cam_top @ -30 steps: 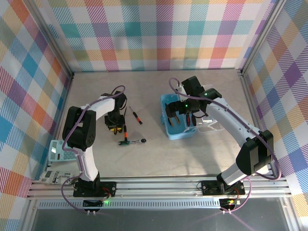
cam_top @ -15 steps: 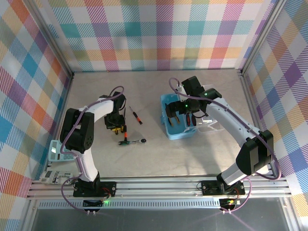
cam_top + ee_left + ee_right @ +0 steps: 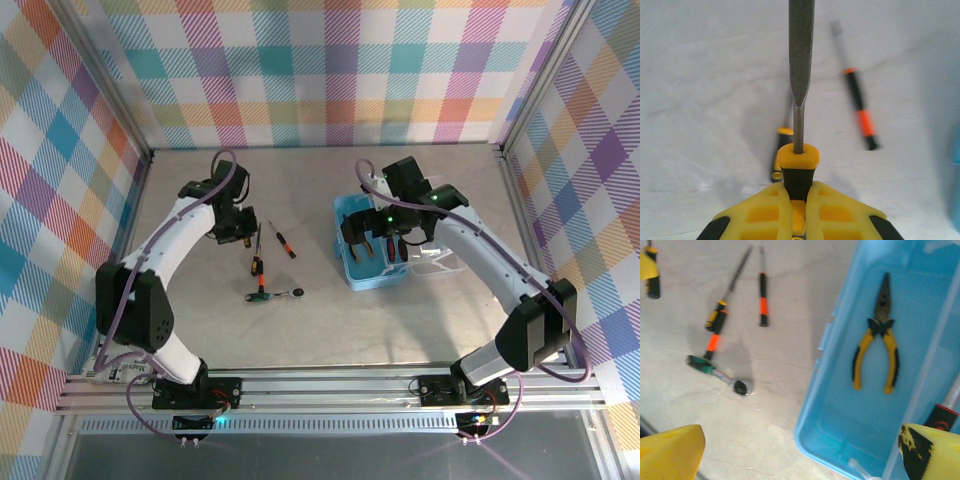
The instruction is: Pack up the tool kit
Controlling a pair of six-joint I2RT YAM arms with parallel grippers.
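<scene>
Left gripper pinched just the file handle, so it perhaps could swing and miss the box; right gripper gaped empty.

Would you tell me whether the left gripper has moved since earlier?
Yes: the left gripper moved up the frame, away from the ratchet wrench.

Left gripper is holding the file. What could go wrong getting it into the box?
1. The left gripper is shut on only the handle of the file, whose long blade sticks out ahead; it may swivel or slip in transit.
2. The right gripper hovers open over the blue box, so the arms could collide there.
</scene>
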